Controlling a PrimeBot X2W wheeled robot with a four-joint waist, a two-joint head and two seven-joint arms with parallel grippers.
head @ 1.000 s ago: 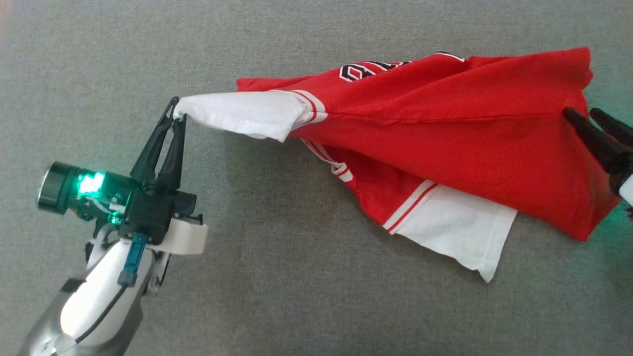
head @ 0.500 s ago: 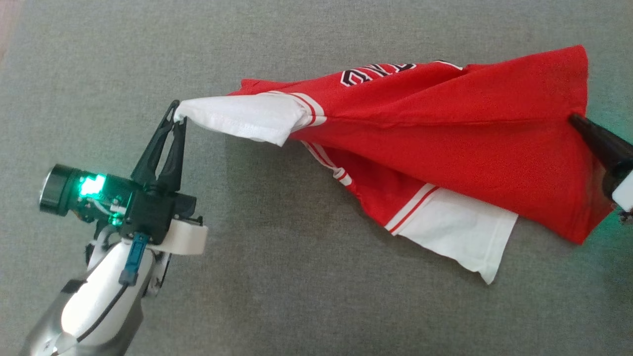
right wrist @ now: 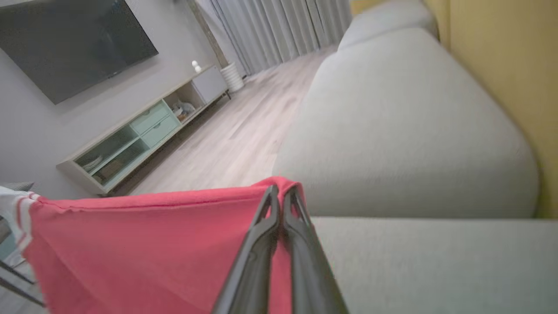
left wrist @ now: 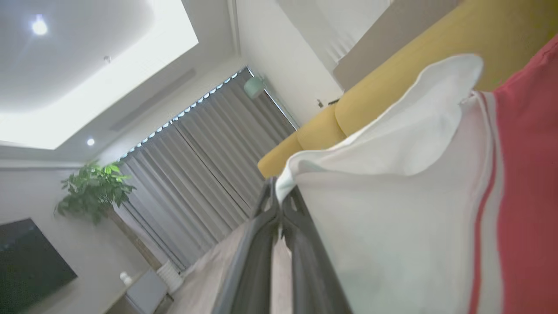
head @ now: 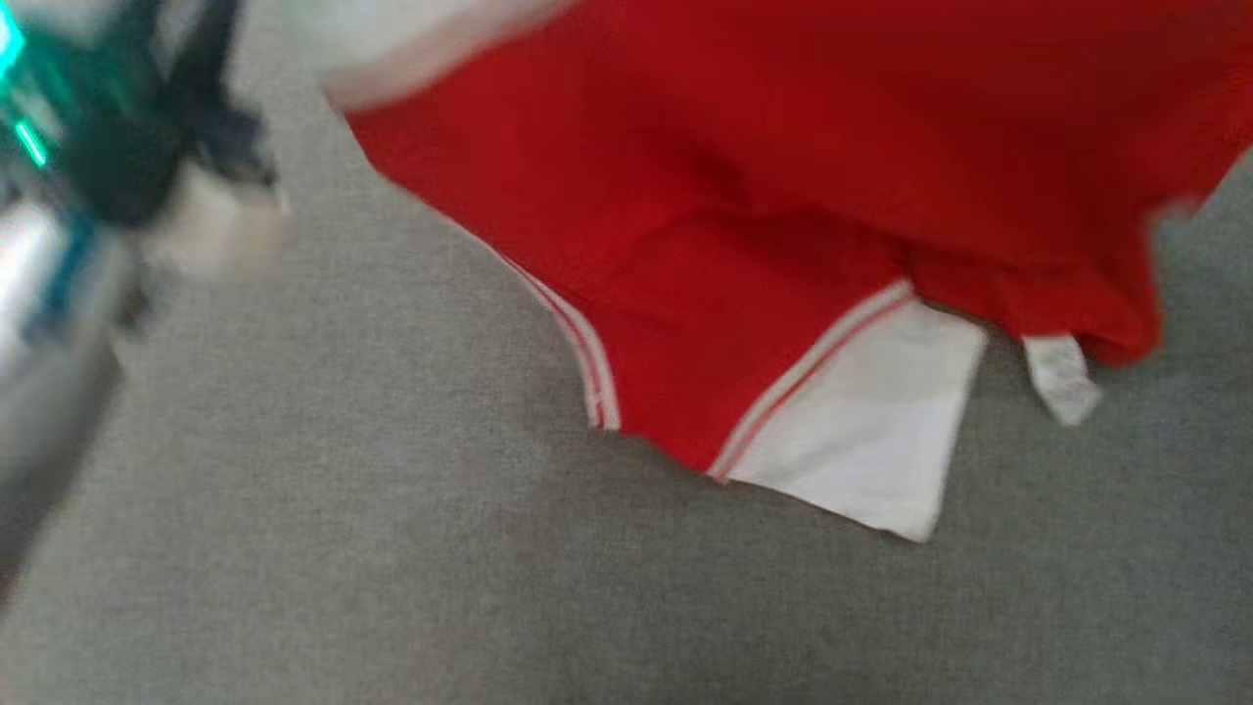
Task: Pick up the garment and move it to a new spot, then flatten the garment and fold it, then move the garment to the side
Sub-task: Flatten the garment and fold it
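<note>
The red jersey (head: 744,196) is held up off the grey sofa seat (head: 392,568) by two pinches, so that it is spread between the arms and can be carried to a fresh spot. The left gripper (left wrist: 280,196) is closed tight on the rim of a white sleeve (left wrist: 392,226). The right gripper (right wrist: 283,194) is closed tight on a corner of the red hem.

In the blurred head view the cloth is seen stretched above the far part of the seat. The other white sleeve (head: 861,441) and a small label (head: 1060,377) droop below it; whether they touch the seat cannot be told. That trailing part is judged liable to drag or fold under.

A yellow backrest (left wrist: 392,78) is seen just behind the jersey, and travel that way is judged limited by it. Grey curtains (left wrist: 205,174), a potted plant (left wrist: 93,189), a wall television (right wrist: 65,39) and a low cabinet (right wrist: 139,135) are seen well apart from the sofa.
</note>
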